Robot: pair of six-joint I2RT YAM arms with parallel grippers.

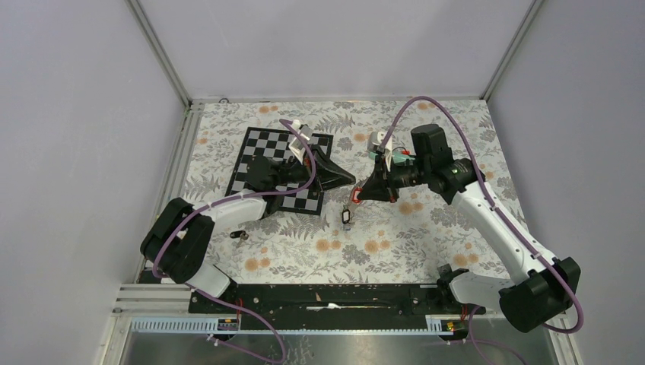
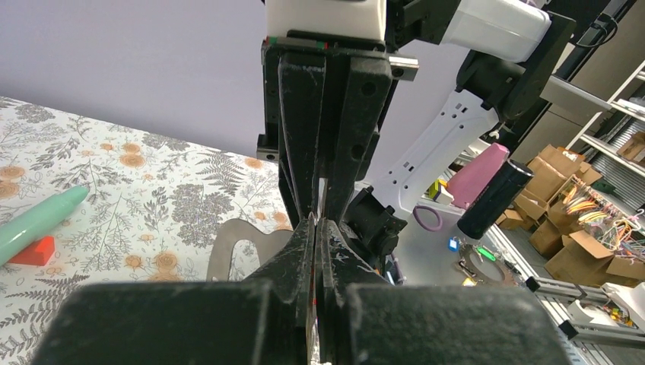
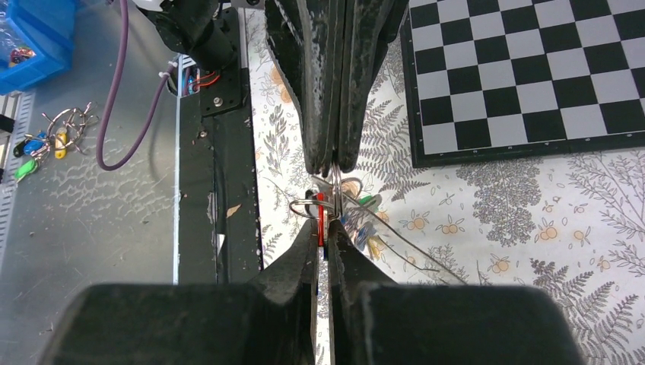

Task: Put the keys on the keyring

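While my left gripper (image 2: 316, 226) is pinched tight on the thin wire keyring (image 3: 335, 182), my right gripper (image 3: 323, 228) meets it tip to tip, fingers closed on the red key (image 3: 320, 217) right at the wire; a green key (image 3: 370, 201) and a blue key (image 3: 363, 230) sit just at three o'clock of that pinch in my right wrist view; a black key (image 1: 347, 217) shows at six o'clock of it from above. The floral cloth (image 1: 395, 243) is grey ferns and orange blossoms; the chessboard mat (image 1: 262, 156) lies at ten o'clock, the teal tube (image 2: 42, 217) at one o'clock; plain pale walls (image 1: 327, 46) close the far side; print on the cardboard boxes (image 2: 559, 179) is too small to read.
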